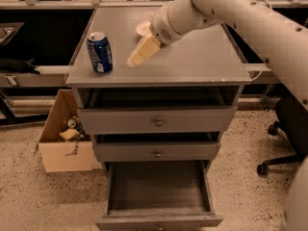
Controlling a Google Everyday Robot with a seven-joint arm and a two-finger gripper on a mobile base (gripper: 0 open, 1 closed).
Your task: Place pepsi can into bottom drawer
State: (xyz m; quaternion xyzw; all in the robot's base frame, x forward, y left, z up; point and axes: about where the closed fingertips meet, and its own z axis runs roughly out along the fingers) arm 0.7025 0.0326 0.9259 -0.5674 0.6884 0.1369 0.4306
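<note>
The blue pepsi can (99,52) stands upright on the grey cabinet top (192,61), near its left front corner. My gripper (134,59) hangs over the cabinet top just right of the can, a short gap away, with its cream fingers pointing down-left toward it. The bottom drawer (158,189) is pulled out and open, its wood-grain floor bare. The white bowl (144,27) at the back of the top is mostly hidden behind my arm.
The two upper drawers (156,121) are slightly ajar. A cardboard box (65,141) with odds and ends sits on the floor left of the cabinet. An office chair base (274,148) stands at the right. Dark shelving runs behind.
</note>
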